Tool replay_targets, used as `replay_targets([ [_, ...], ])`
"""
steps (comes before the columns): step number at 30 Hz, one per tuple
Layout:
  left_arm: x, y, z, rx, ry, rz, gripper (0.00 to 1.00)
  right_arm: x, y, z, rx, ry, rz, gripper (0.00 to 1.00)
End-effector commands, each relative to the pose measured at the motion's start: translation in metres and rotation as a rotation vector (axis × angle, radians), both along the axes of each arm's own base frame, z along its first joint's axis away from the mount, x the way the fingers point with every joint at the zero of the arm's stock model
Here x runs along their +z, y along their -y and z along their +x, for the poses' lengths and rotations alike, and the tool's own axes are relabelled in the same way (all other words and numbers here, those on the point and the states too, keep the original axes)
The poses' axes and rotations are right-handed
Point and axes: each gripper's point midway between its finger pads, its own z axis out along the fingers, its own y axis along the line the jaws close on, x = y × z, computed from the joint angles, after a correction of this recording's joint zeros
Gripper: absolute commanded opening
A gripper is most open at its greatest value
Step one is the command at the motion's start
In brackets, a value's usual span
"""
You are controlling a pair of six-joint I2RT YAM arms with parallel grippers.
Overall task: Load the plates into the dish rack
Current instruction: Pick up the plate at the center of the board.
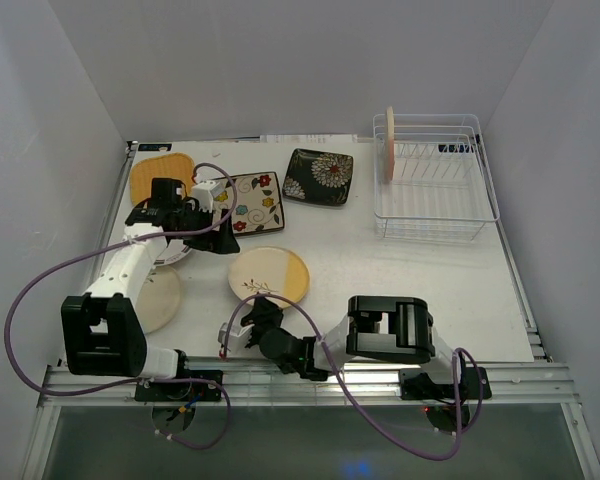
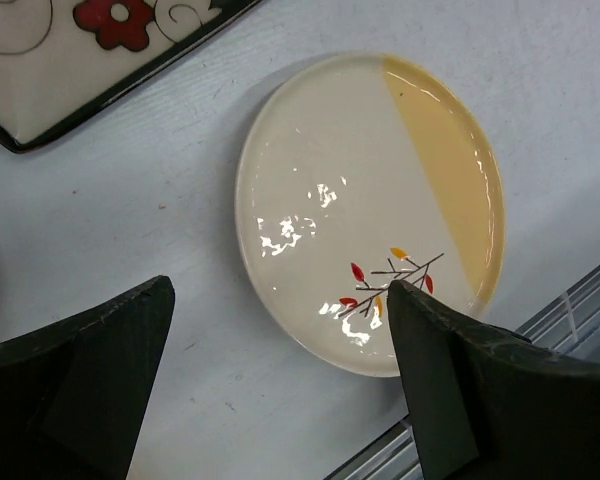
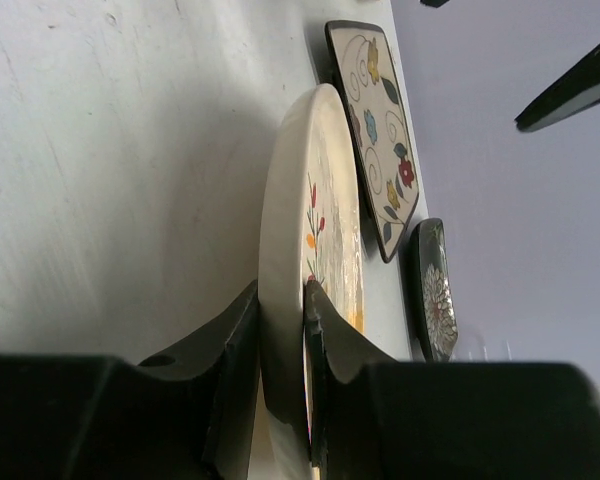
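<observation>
Right at the near-left rim of the yellow-cream plate, my right pincer is clamped on the edge, one finger each side, and the plate is held up off the white table. Just over that plate's far-left side my left pincer hovers, jaws wide apart, holding nothing. Left of the plate, a round pale plate peeks from under my left arm. Beyond it lie the orange plate, the cream floral plate and the black floral plate, all flat. Far right of it, the dish rack holds one pink-cream plate, upright at its left end. Pale walls box the table in. My right wrist camera shows the rim between my fingers, which the overhead view cannot show. My left wrist camera catches the plate's twig-and-leaf drawing.
</observation>
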Motion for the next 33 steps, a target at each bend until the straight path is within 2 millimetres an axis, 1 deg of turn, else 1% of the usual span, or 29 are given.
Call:
replay_targets([
  [1, 0.022, 0.0, 0.009, 0.002, 0.099, -0.034, 0.98, 0.028, 0.011, 0.009, -0.051, -0.048, 0.186, 0.08],
  [2, 0.024, -0.001, 0.01, 0.003, 0.112, -0.036, 0.98, 0.034, 0.013, 0.011, -0.053, -0.051, 0.203, 0.08],
  [4, 0.025, -0.005, 0.013, 0.016, 0.142, -0.036, 0.98, 0.034, 0.02, 0.012, -0.055, -0.061, 0.208, 0.08],
  [6, 0.027, -0.006, 0.015, 0.016, 0.171, -0.042, 0.98, 0.043, 0.023, 0.013, -0.054, -0.069, 0.232, 0.08],
  [7, 0.024, -0.006, 0.016, 0.006, 0.19, -0.045, 0.98, 0.043, 0.025, 0.013, -0.051, -0.075, 0.23, 0.08],
  [8, 0.023, -0.004, 0.017, -0.003, 0.197, -0.056, 0.98, 0.049, 0.028, 0.013, -0.05, -0.086, 0.252, 0.08],
  [9, 0.021, -0.016, 0.023, 0.029, 0.207, -0.057, 0.98, 0.049, 0.03, 0.014, -0.048, -0.094, 0.25, 0.08],
  [10, 0.019, -0.017, 0.023, 0.029, 0.205, -0.063, 0.98, 0.051, 0.032, 0.014, -0.048, -0.1, 0.256, 0.08],
  [11, 0.017, -0.016, 0.022, 0.026, 0.201, -0.079, 0.98, 0.058, 0.035, 0.015, -0.048, -0.112, 0.281, 0.08],
  [14, 0.017, -0.021, 0.026, 0.05, 0.218, -0.092, 0.98, 0.069, 0.039, 0.019, -0.049, -0.14, 0.306, 0.08],
  [18, 0.023, -0.023, 0.024, 0.058, 0.253, -0.092, 0.98, 0.084, 0.042, 0.021, -0.044, -0.18, 0.359, 0.08],
  [20, 0.028, -0.024, 0.024, 0.065, 0.284, -0.086, 0.98, 0.095, 0.043, 0.026, -0.051, -0.206, 0.4, 0.08],
  [21, 0.027, -0.025, 0.023, 0.067, 0.287, -0.082, 0.98, 0.094, 0.045, 0.03, -0.065, -0.216, 0.389, 0.08],
  [23, 0.031, -0.024, 0.023, 0.066, 0.31, -0.083, 0.98, 0.106, 0.045, 0.033, -0.066, -0.24, 0.431, 0.08],
  [24, 0.029, -0.024, 0.022, 0.065, 0.309, -0.084, 0.98, 0.107, 0.048, 0.038, -0.078, -0.248, 0.43, 0.08],
  [26, 0.032, -0.023, 0.022, 0.06, 0.323, -0.088, 0.98, 0.119, 0.048, 0.04, -0.077, -0.272, 0.477, 0.08],
  [28, 0.032, -0.023, 0.022, 0.061, 0.328, -0.087, 0.98, 0.123, 0.052, 0.047, -0.087, -0.296, 0.484, 0.08],
  [29, 0.031, -0.023, 0.022, 0.062, 0.325, -0.088, 0.98, 0.133, 0.053, 0.049, -0.09, -0.309, 0.523, 0.08],
  [33, 0.028, -0.023, 0.024, 0.052, 0.32, -0.091, 0.98, 0.15, 0.063, 0.061, -0.128, -0.338, 0.579, 0.08],
])
